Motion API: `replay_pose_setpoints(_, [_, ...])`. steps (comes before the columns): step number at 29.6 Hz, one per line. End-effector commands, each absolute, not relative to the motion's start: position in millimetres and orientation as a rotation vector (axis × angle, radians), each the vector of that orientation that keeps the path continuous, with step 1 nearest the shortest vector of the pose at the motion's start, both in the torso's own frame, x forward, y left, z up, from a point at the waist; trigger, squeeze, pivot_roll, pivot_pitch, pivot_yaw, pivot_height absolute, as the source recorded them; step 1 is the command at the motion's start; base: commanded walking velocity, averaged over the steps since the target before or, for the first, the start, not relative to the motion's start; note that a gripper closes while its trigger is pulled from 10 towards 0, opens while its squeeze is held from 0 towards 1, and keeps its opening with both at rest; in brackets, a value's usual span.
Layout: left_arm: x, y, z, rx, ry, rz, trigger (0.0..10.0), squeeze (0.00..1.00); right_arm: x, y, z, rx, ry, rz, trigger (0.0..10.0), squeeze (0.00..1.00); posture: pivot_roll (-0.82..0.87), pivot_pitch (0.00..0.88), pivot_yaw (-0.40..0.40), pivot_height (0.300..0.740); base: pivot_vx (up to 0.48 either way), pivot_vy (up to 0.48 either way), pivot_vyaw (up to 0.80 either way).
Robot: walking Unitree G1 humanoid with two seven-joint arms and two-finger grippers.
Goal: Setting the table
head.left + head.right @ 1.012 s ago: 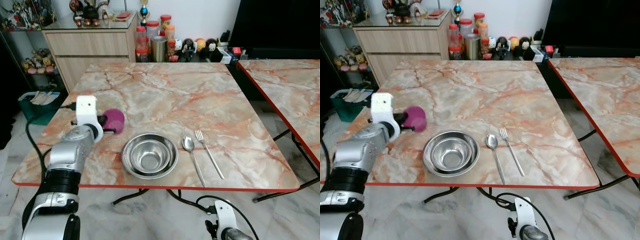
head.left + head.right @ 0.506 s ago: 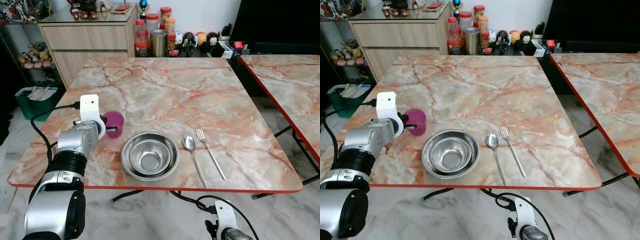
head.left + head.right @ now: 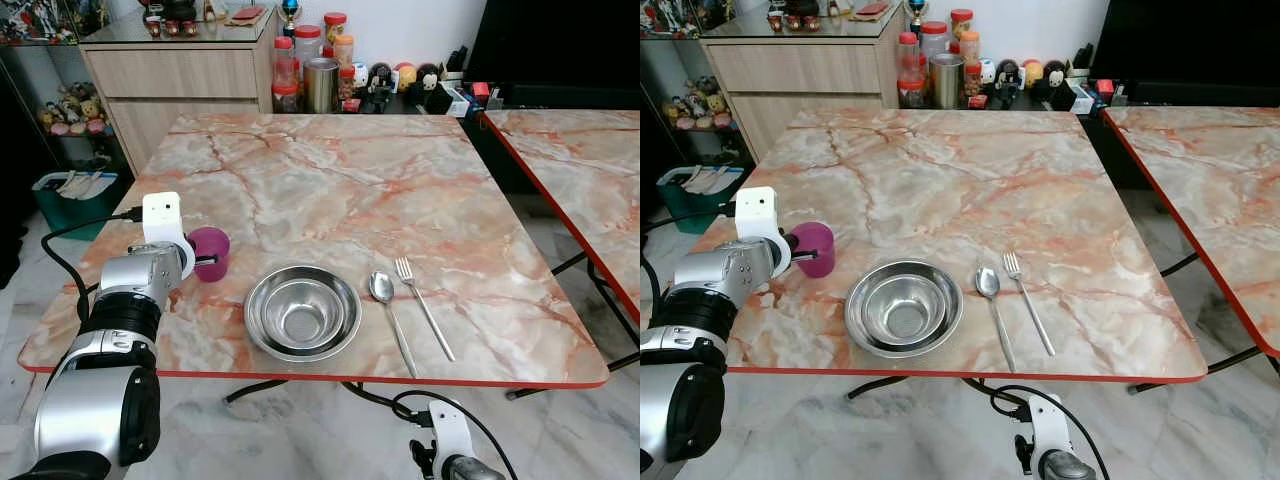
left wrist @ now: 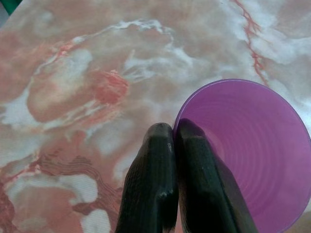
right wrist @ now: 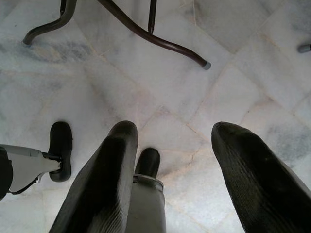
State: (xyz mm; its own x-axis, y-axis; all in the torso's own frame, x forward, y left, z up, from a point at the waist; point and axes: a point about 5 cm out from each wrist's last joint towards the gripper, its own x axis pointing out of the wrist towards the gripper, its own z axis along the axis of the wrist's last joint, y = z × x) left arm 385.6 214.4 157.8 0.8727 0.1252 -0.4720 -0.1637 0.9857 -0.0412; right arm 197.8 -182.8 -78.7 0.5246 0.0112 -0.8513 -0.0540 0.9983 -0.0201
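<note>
Left gripper (image 4: 174, 133) pinched the purple cup (image 4: 252, 150) rim between narrow jaws; thin grip risked tipping it.

eyes: down on table (image 3: 400, 180) | wrists: close table, floor (image 5: 243, 63)

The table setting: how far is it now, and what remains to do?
Done: the steel bowl sits near the table's front edge, with the spoon and fork laid side by side on its right. In hand: the left gripper pinches the rim of the purple cup, upright, left of the bowl. Left: releasing the cup. The right gripper hangs open over the floor.
</note>
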Motion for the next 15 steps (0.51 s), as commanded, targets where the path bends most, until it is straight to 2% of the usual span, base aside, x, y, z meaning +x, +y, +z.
replay_pose_setpoints(1, [387.4, 213.2, 162.1, -0.111, 0.498, 0.132, 10.0, 0.00, 199.0, -182.1, -78.3, -0.037, 1.019, 0.033, 10.0, 0.00, 0.12, 0.000, 0.007, 0.740, 0.000, 0.000, 0.00])
replay_pose_setpoints(15, [386.7, 221.2, 169.4, -0.105, 0.494, 0.121, 10.0, 0.01, 199.0, -181.8, -78.3, -0.036, 1.020, 0.035, 10.0, 0.00, 0.13, 0.000, 0.009, 0.740, 0.000, 0.000, 0.00])
